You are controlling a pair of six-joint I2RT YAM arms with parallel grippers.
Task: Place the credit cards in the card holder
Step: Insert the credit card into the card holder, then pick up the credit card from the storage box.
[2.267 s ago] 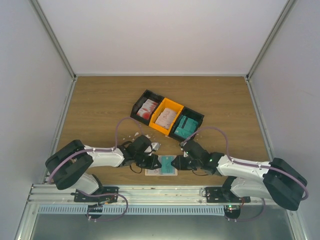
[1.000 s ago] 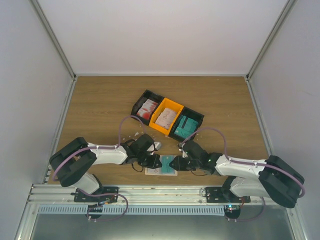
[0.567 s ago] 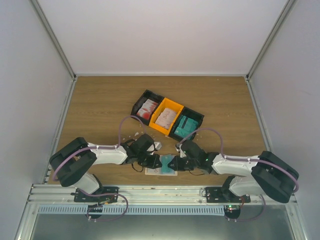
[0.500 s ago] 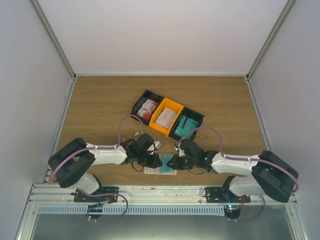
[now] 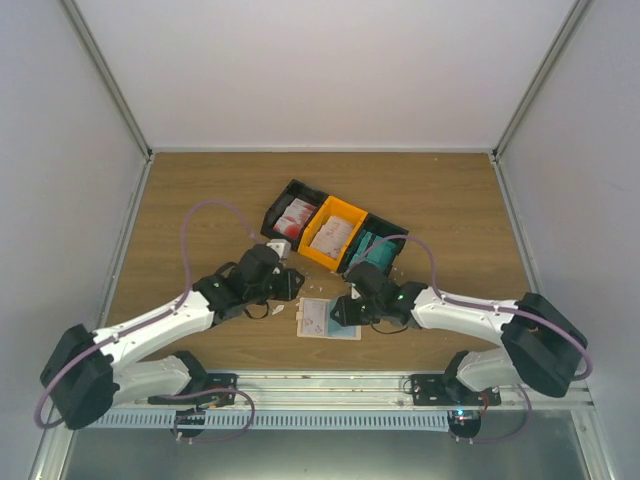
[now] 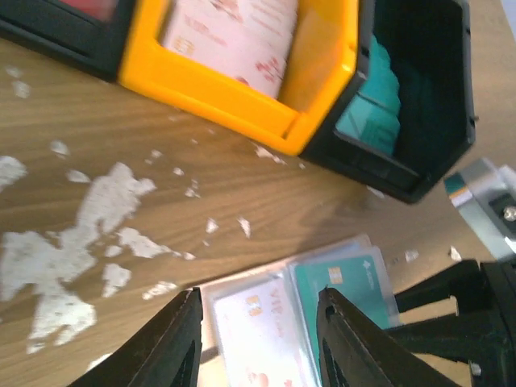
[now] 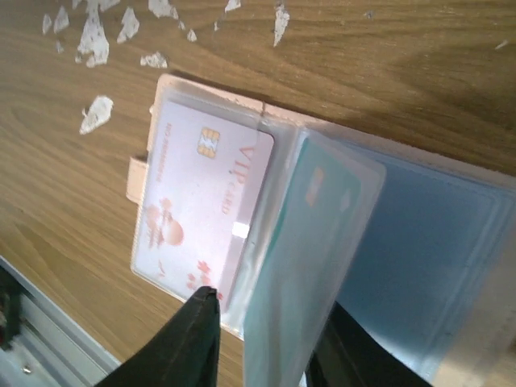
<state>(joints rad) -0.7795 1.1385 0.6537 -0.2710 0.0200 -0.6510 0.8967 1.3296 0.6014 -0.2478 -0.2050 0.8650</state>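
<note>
**A:** Where's the card holder [image 5: 328,318]?

**B:** Lying open on the table [image 5: 450,200], just to the near side of the three-bin tray [image 5: 272,215]. The right gripper [image 7: 266,347] is over its middle, fingers narrowly apart on either side of a raised clear sleeve [image 7: 355,173]. I cannot tell if they pinch it. The left gripper [image 6: 258,339] hangs near the tray's left end, moderately parted and empty.

**A:** How do we do this step well?

**B:** I'd judge another card is due. Hold that sleeve up so a free pocket shows, and lift one card only by its edge.

**A:** And how does the holder look?

**B:** Beige cover, clear pockets. There's a white-and-red VIP card [image 7: 201,210] on the left page and a teal card [image 7: 314,218] in the raised sleeve.
</note>
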